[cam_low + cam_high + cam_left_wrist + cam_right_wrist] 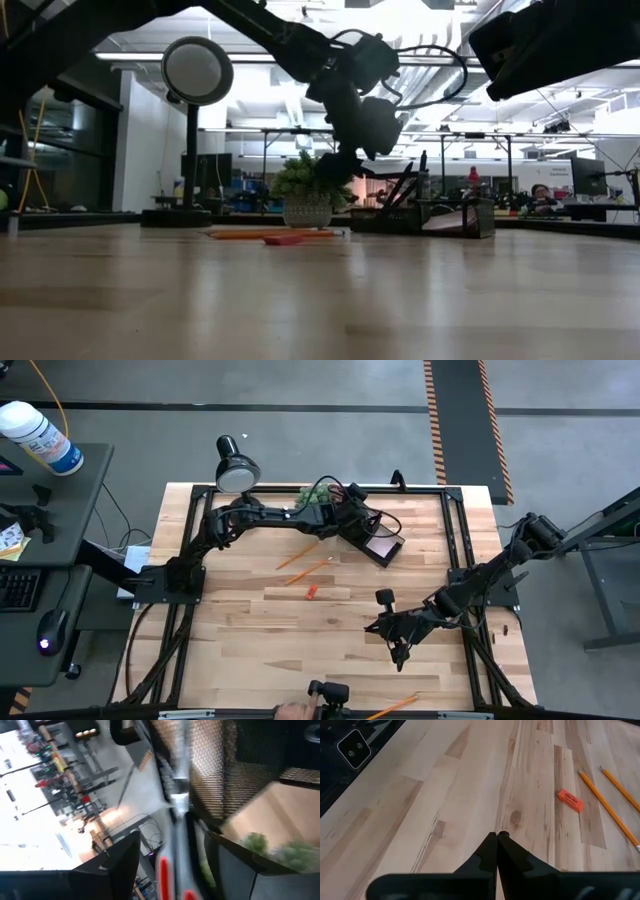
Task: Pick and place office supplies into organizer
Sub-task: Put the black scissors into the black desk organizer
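Observation:
The dark organizer [398, 540] stands at the table's far middle, and a pink sticky-note pad [384, 546] lies in its low tray. My left gripper [357, 520] hangs open just left of it and above the table. In the blurred left wrist view, orange-handled scissors [175, 815] show between its spread fingers [120, 865], with a gap on each side; what they rest on I cannot tell. Two orange pencils [300, 562] and an orange eraser [311, 591] lie flat on the wood. My right gripper [497, 835] is shut over bare wood at the right middle [372, 626].
A black desk lamp [237, 465] and a green plant ball [315, 493] stand at the far edge, left of the organizer. Another pencil [395, 707] lies at the near edge, close to a person's hand [292, 710]. Black frame rails [455, 530] run along the table's sides.

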You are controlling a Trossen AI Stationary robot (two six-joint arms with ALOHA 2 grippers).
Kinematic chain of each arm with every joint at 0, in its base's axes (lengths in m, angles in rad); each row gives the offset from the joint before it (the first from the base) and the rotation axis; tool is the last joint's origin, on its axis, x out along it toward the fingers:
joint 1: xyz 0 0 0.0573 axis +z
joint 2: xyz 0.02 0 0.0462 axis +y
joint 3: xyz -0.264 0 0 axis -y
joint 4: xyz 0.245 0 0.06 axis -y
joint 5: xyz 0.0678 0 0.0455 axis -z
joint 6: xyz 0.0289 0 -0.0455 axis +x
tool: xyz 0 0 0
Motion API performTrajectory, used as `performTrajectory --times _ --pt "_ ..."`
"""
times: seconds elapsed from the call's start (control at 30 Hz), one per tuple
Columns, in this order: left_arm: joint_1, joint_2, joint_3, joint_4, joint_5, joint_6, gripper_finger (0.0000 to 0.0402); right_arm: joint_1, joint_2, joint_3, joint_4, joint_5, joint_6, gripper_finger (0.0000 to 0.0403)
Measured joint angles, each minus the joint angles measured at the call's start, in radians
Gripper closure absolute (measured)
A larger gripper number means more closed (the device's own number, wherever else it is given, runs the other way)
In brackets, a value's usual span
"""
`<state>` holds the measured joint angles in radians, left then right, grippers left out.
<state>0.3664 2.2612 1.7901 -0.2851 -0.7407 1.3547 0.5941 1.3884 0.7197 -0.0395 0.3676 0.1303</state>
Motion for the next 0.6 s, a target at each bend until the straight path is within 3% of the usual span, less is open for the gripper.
performTrajectory --times 0.33,0.6 --pt "0.000 0.001 0.000 0.022 0.007 0.064 0.0203 0.000 0.000 0.000 0.000 0.000 0.000 0.0402" --pt "0.000 0.001 0.000 0.025 0.015 0.081 0.0315 0.000 0.000 0.000 0.000 0.000 0.000 0.0402"
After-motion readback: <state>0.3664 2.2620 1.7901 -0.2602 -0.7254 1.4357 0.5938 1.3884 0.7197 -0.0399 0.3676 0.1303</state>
